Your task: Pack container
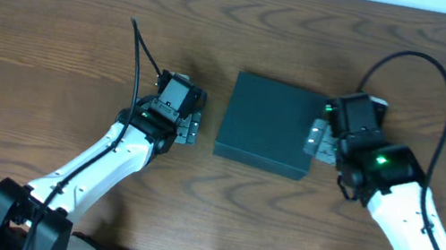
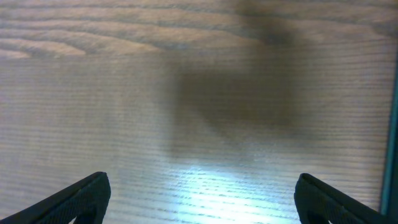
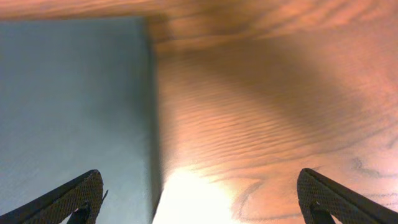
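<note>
Both grippers gape: right gripper straddles the right edge of the dark teal matte rectangular container, left gripper stands apart.

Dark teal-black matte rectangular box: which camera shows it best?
Overhead. It shows the whole dark teal-black matte rectangular box, lid shut. Right wrist shows only part of its top and one edge. Left wrist shows at most a thin teal sliver at the frame's right edge.

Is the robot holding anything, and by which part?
Nothing is held. The left arm's fingers stand open over the brown wooden table. The right arm's fingers stand open astride an edge of the dark teal-black matte rectangular box.
</note>
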`<state>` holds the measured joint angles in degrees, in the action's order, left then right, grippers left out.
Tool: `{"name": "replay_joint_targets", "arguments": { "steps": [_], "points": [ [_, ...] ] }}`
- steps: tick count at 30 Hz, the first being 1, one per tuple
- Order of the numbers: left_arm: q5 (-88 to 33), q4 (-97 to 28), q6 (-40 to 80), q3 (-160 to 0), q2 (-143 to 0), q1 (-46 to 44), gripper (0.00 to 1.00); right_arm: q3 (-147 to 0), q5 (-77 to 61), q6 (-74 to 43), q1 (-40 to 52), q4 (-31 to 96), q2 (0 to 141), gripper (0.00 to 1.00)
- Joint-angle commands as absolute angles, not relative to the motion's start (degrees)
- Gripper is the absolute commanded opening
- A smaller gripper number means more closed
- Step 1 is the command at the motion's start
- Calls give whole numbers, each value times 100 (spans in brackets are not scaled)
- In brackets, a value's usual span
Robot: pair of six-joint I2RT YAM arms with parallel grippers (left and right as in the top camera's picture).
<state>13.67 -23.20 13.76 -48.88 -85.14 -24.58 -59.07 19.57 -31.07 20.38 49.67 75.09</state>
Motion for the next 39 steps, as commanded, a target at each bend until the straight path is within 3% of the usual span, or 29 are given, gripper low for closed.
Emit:
{"name": "replay_joint_targets", "arguments": {
  "steps": [1, 6, 15, 39],
  "points": [
    [1197, -2279, 1214, -4956, -8549, -2429, 95, -5443, 1828, -3205, 1474, 4654, 7537, 99],
    [1039, -2200, 1219, -4956, -8549, -2429, 95, -4866, 1085, -2775, 832, 3485, 7651, 99],
    [991, -2088, 1219, -4956, -8552, -2434, 95, -4875, 840, -2563, 790, 2425, 8803, 99],
    [443, -2137, 1503, -4956, -8803, -2523, 96, -4875, 808, -2567, 790, 1083, 9491, 99]
  ]
}}
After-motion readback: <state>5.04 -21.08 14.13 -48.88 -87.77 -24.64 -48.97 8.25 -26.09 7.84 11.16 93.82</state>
